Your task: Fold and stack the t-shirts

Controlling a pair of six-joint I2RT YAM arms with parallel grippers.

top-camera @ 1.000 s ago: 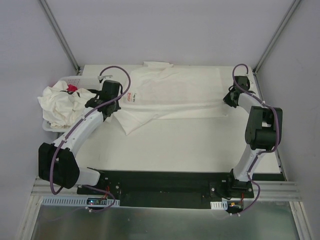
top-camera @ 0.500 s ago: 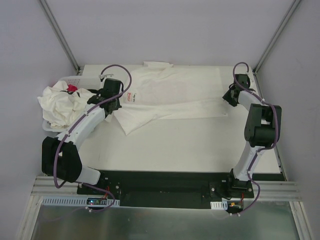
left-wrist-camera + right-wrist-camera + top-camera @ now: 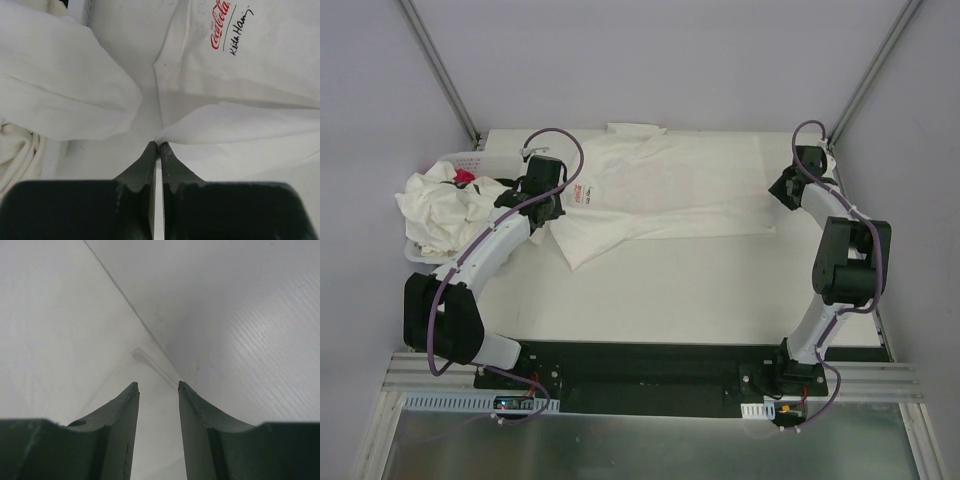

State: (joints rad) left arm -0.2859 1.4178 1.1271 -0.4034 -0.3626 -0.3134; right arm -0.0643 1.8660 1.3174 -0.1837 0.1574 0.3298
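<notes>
We see the spread t-shirt lying flat across the far middle of the counter, with the heaped t-shirts piled in the basket at the far left. Our left claw is clenched on a fold at the spread t-shirt's near left edge. The right claw hangs released, jaws apart, at its right edge.

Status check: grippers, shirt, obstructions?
Left gripper shut on shirt edge. Right gripper open, empty, at shirt's other end. Shirt lies spread out. Basket beside left gripper.
</notes>
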